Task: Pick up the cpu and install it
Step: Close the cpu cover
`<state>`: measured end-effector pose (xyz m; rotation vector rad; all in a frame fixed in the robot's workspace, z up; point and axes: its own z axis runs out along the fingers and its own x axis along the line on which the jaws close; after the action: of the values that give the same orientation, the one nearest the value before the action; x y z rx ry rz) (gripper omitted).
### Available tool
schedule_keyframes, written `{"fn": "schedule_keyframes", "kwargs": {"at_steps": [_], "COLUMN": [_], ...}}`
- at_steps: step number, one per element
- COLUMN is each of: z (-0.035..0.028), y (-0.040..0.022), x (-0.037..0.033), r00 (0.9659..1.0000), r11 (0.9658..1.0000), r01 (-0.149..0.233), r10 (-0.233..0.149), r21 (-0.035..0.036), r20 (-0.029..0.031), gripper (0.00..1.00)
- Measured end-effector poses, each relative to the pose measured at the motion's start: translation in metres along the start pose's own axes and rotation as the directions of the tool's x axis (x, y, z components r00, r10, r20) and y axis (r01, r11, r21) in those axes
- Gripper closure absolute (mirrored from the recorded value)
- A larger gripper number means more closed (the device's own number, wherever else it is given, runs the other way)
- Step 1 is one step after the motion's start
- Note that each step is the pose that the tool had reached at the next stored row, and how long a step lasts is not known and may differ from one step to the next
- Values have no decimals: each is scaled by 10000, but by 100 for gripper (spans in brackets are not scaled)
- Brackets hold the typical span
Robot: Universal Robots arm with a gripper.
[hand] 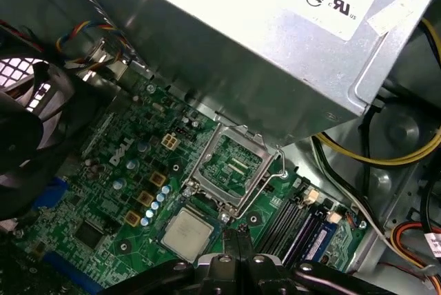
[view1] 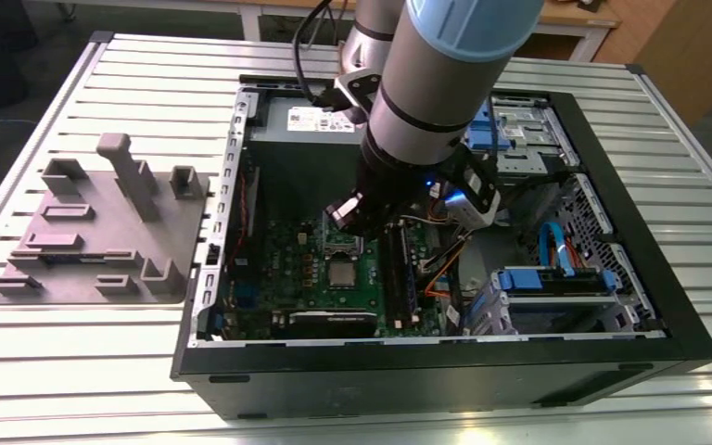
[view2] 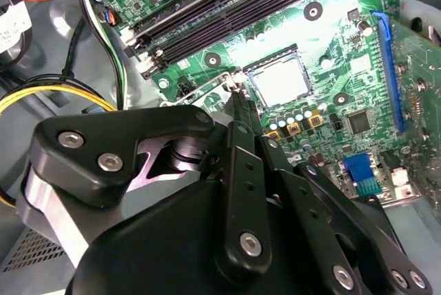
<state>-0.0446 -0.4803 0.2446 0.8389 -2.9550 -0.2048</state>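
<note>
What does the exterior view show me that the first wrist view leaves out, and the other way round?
Exterior view: the slatted table, a grey moulded tray at its left, the whole computer case and the arm reaching in. First wrist view: the gripper, fingertips closed together near the cpu, and a black fan. Shared: the green motherboard, the cpu lying in its socket, the raised socket frame.

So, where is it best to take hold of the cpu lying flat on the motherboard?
Grip the cpu by two opposite edges of its thin rim, coming straight down from above. It lies flat and low on the motherboard, and the raised socket frame probably blocks one side.
</note>
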Motion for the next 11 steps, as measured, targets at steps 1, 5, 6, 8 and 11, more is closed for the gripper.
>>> {"fn": "schedule_keyframes", "kwargs": {"at_steps": [1,5,6,8,11], "z": [0,0,0,0,2], "y": [0,0,0,0,0], "x": [0,0,0,0,0], "r00": [10000,10000,10000,10000,9991], "r11": [10000,10000,10000,10000,9991], "r01": [1,1,1,17,422], "r10": [-1,-1,-1,-17,-422], "r21": [-1,-1,-1,0,8], "r20": [1,1,0,-3,-60], "gripper": [89,89,89,89,89]}}
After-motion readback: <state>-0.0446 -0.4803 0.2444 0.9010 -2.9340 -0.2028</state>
